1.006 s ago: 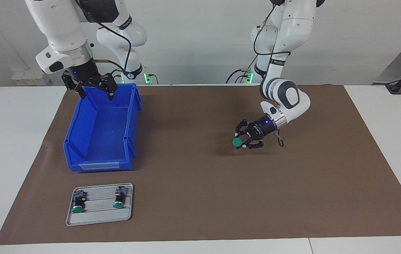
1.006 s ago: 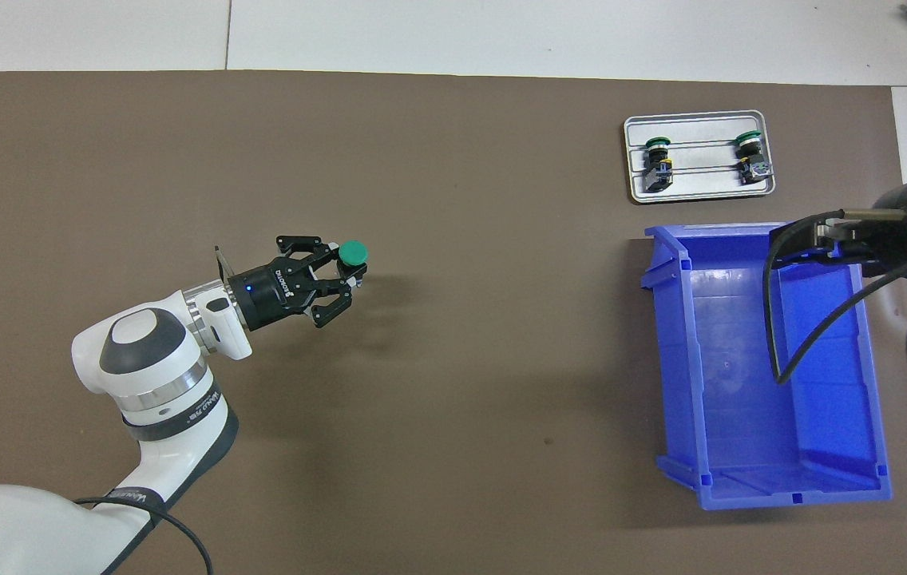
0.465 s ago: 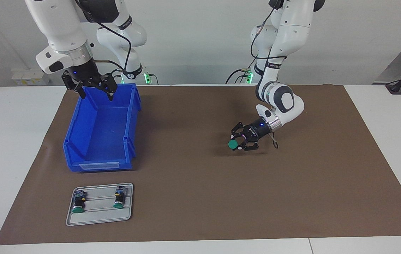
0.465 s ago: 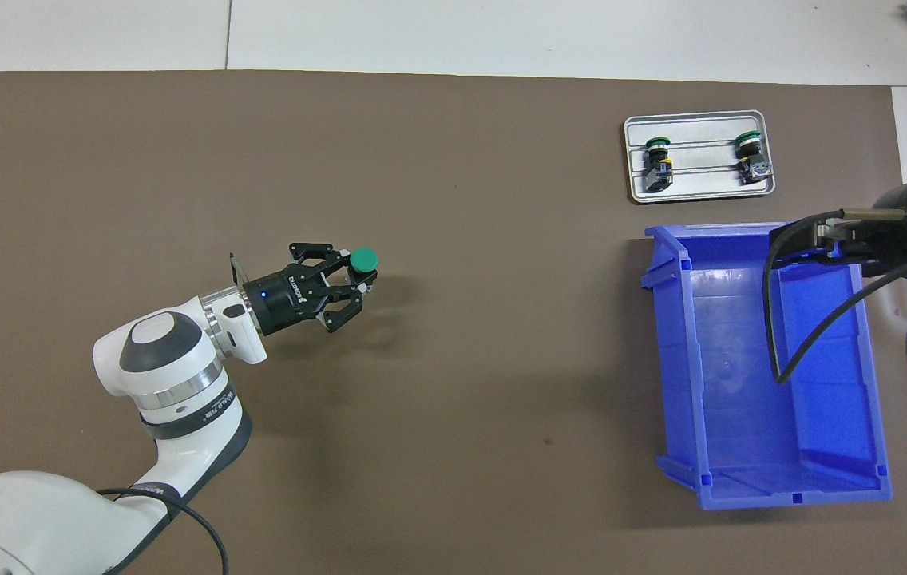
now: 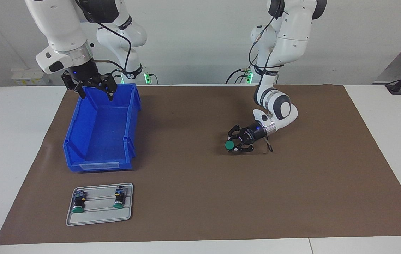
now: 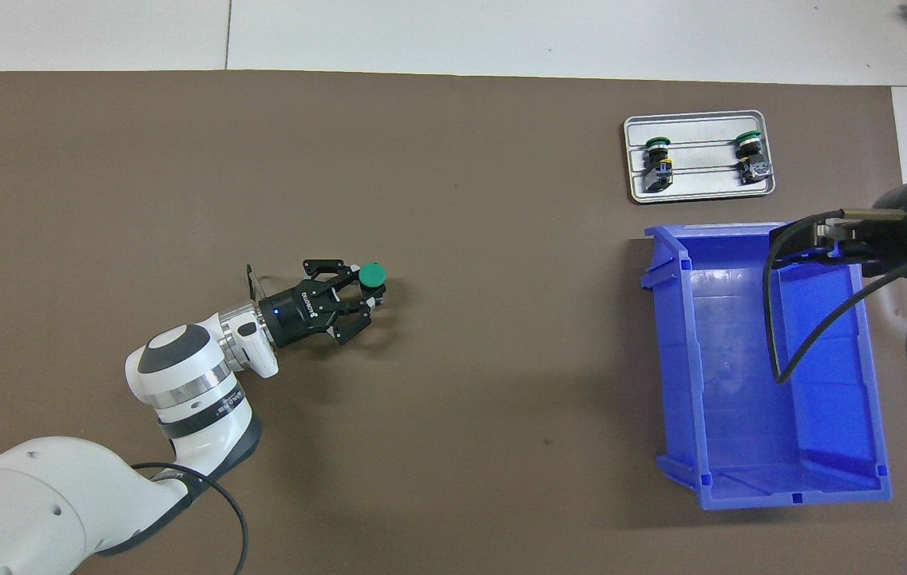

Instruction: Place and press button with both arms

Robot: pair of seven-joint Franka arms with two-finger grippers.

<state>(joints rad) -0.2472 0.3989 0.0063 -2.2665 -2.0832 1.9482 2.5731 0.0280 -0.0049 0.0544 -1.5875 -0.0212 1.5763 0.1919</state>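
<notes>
Button, green cap outward, sits clamped in the left gripper low over the mat; likely light, rigid, top-heavy, best held by its black body. Right gripper waits over the bin, fingers apart.

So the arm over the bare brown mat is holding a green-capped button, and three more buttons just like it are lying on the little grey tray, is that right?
Not quite: the grey tray holds two spare buttons, not three, as the overhead view shows. The rest stands: the left gripper holds a green-capped button low over the brown mat.
</notes>
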